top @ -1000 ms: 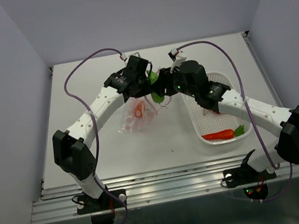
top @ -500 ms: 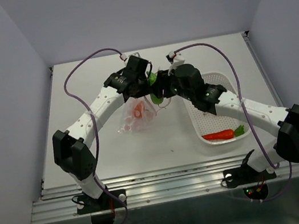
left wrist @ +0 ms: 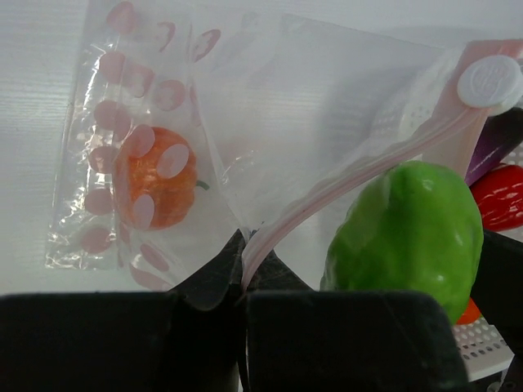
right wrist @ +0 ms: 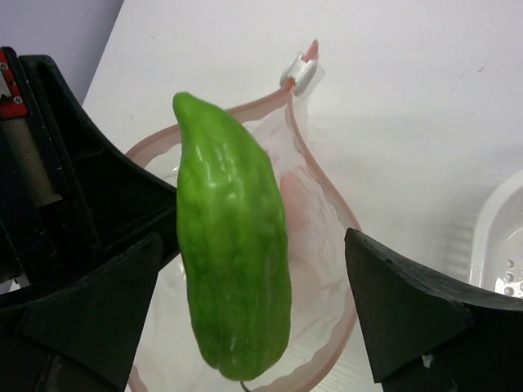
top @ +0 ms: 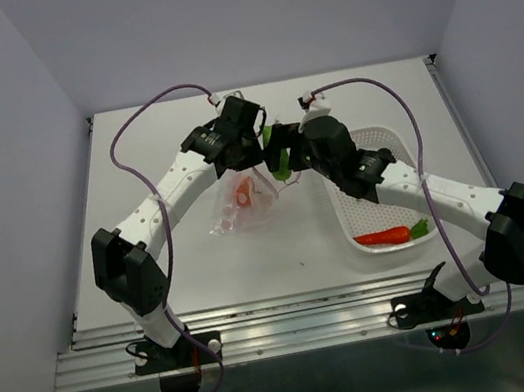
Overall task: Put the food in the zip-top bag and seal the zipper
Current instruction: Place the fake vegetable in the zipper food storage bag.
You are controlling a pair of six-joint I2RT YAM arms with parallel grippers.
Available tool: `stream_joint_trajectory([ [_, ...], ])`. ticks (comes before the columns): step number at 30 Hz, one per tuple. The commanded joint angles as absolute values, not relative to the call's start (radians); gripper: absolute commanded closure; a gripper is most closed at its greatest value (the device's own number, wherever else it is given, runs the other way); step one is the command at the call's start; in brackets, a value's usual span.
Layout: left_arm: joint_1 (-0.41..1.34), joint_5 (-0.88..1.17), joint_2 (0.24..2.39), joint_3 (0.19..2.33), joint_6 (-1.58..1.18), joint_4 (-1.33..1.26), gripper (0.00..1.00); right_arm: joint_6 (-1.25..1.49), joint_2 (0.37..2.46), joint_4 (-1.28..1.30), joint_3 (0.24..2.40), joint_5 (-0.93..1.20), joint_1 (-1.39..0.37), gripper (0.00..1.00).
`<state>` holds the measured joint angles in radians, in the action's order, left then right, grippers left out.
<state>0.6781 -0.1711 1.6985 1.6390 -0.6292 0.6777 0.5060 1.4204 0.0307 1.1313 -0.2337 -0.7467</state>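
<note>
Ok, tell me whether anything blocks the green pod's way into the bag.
Nothing visible does. The green pod is over the open mouth of the zip-top bag, which the left tool holds up by the zipper. The orange pumpkin lies deep inside, clear of the opening.

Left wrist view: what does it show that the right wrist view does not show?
Only left wrist: a red pepper at the right edge. Only right wrist: the mouth of the zip-top bag open as a loop, the right gripper open, its fingers clear of the green pod. Both: pod, bag, zipper, white slider.
</note>
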Motion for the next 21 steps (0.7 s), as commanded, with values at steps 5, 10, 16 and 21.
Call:
stream_joint_trajectory([
  [5,0.678,-0.195,1.677,1.698,-0.638,0.676,1.0,0.511,1.404,0.049,1.203,-0.235,-0.762,0.0],
  [10,0.675,-0.204,1.666,1.692,-0.644,0.675,1.0,0.511,1.382,0.057,1.213,-0.232,-0.762,0.02],
  [16,0.675,-0.199,1.667,1.706,-0.644,0.675,1.0,0.518,1.4,0.081,1.235,-0.235,-0.762,0.32],
  [21,0.673,-0.203,1.669,1.717,-0.646,0.675,1.0,0.555,1.416,0.106,1.241,-0.245,-0.762,0.54],
])
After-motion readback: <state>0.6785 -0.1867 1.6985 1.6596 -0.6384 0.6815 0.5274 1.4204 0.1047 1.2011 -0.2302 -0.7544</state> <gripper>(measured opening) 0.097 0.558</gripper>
